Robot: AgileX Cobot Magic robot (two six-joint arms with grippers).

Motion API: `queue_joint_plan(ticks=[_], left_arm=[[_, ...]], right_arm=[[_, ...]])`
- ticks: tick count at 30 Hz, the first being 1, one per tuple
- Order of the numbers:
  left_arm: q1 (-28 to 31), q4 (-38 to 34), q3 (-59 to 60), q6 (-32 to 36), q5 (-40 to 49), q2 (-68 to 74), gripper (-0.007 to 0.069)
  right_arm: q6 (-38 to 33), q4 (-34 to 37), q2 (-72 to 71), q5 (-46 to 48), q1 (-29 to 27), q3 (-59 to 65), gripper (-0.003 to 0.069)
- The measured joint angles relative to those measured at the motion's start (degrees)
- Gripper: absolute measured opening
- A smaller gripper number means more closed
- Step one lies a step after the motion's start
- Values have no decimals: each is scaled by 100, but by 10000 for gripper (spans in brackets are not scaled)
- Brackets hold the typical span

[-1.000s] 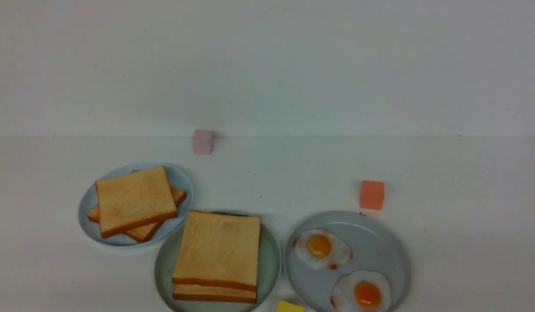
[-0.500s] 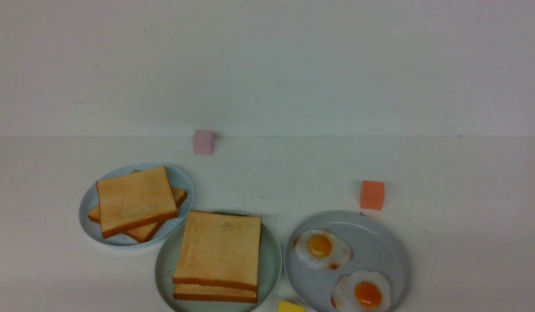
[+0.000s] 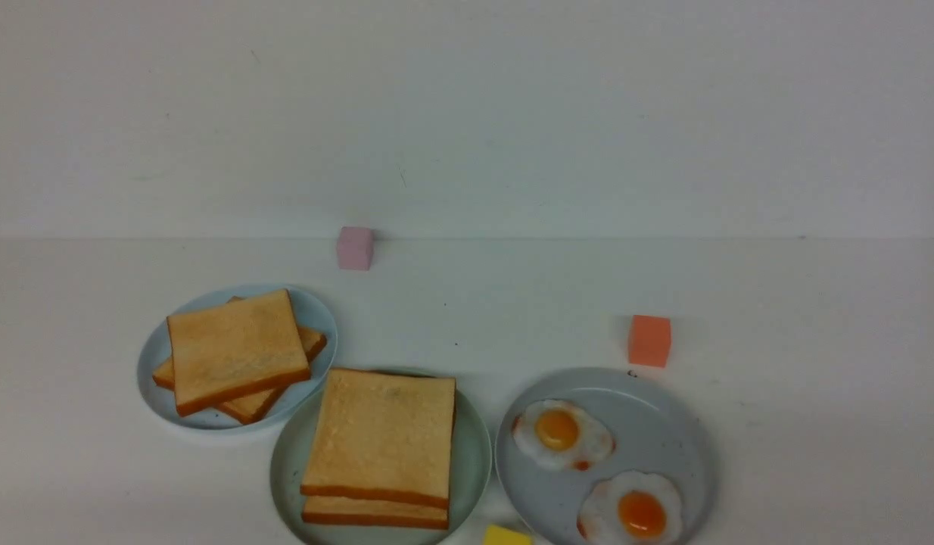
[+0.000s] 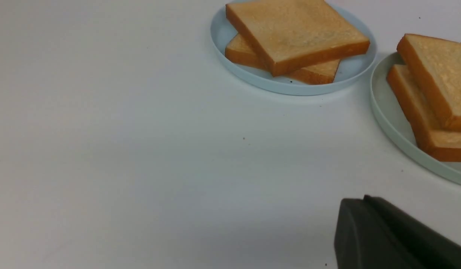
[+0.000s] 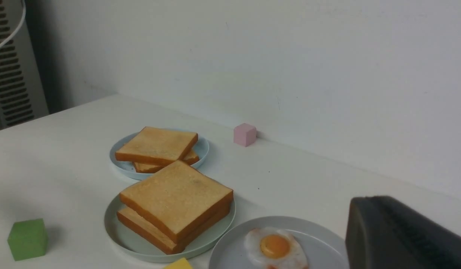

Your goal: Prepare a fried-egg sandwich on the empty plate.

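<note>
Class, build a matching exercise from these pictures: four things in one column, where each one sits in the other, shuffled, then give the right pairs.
Things:
1. sandwich
2. skewed toast pile
3. fried eggs
4. pink cube

Places:
A. on the grey-blue plate
B. by the back wall
C. on the mint-green plate
D. on the pale-blue plate

Pairs: 1-C, 2-D, 3-A, 4-B
</note>
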Motion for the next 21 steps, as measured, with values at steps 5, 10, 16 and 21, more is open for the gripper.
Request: queue_joint_plan(ticks=[5,10,16,21], left_arm=[[0,0,0,0,0,0,18],[0,5,0,0,0,0,22],[0,5,5,0,0,0,29],[0,5,5,0,0,0,34]], right_arm=[[-180,-221,0,0,-78,2,43],[-473,-251,0,-65,-828,9,49],[-344,399,0,-67,-2209,487,57],[5,620,-424,165,-3213,1302,67]])
